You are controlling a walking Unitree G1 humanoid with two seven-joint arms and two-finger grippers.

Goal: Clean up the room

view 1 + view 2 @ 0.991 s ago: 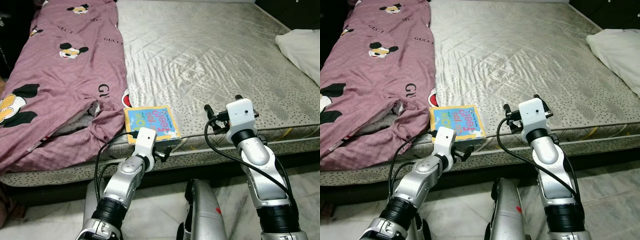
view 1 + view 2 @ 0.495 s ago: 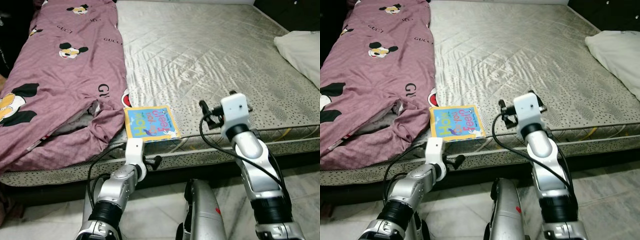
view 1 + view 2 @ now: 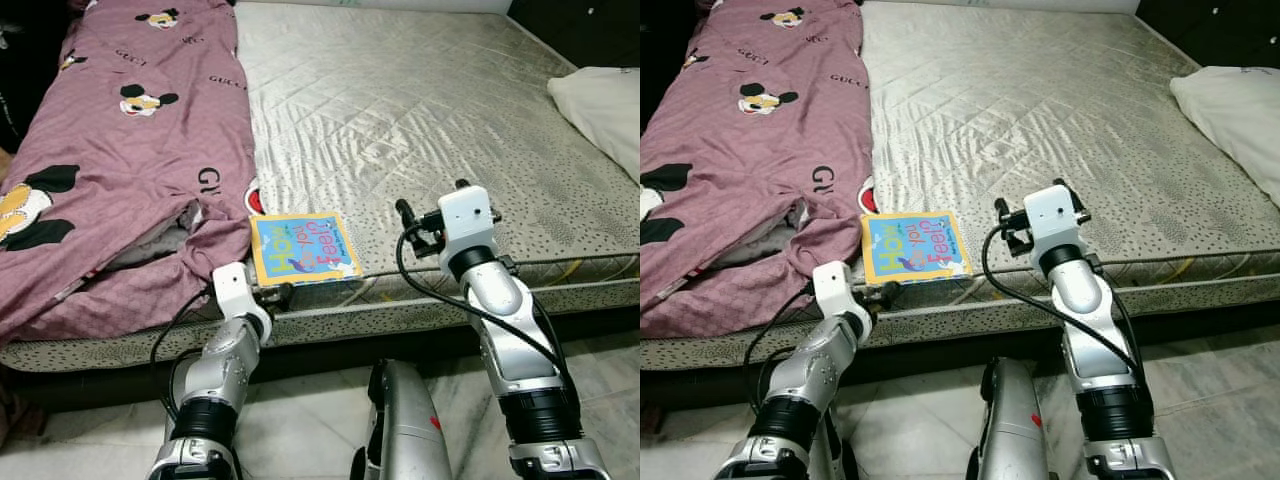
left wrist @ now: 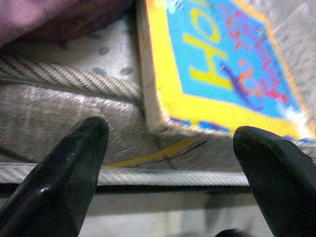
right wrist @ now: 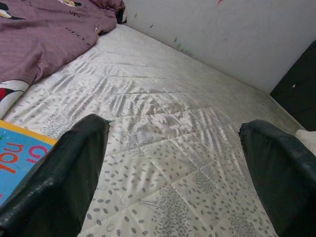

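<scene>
1. The book (image 3: 302, 246) lies flat at the near edge of the mattress (image 3: 420, 120), just beside the purple blanket (image 3: 120, 150). The left hand (image 4: 168, 148) sits low at that edge with its fingers spread wide, and nothing is between them. To me the likeliest slip is a lower finger jamming into the mattress side instead of sliding under the cover.
2. The book's near corner hangs at the very brink. A nudge from the left hand could push it further onto the bed, or tip it to the floor.
3. The blanket's hem touches the book's left side, so a careless pinch might catch cloth along with it.
4. The right hand (image 5: 173, 163) hovers open above bare mattress, near the book. If both reach in, the arms could crowd each other.
</scene>
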